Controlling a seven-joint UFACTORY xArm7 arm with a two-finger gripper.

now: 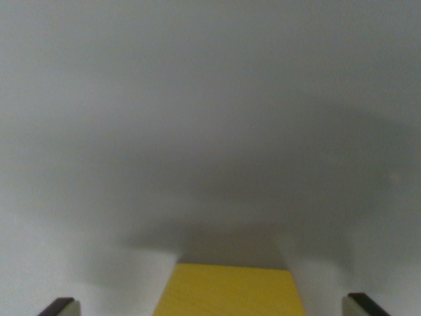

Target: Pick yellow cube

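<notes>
Left fingertip [60, 306]: dark tip, lower left corner of frame, clear gap to the cube.
Yellow cube [229, 290]: bottom centre of frame, resting on pale grey table [210, 99], top face visible, cut off by lower edge.
Right fingertip [366, 304]: dark tip, lower right corner, also apart from the cube.
Gripper [213, 305]: spread wide, holding nothing.
Key relation: cube between the two tips, slightly right of midway, touching neither.
Cube axis: no long axis visible; near edge roughly parallel to the frame's bottom.
Next move, judged: lower slightly, then close squarely on the side faces.
</notes>
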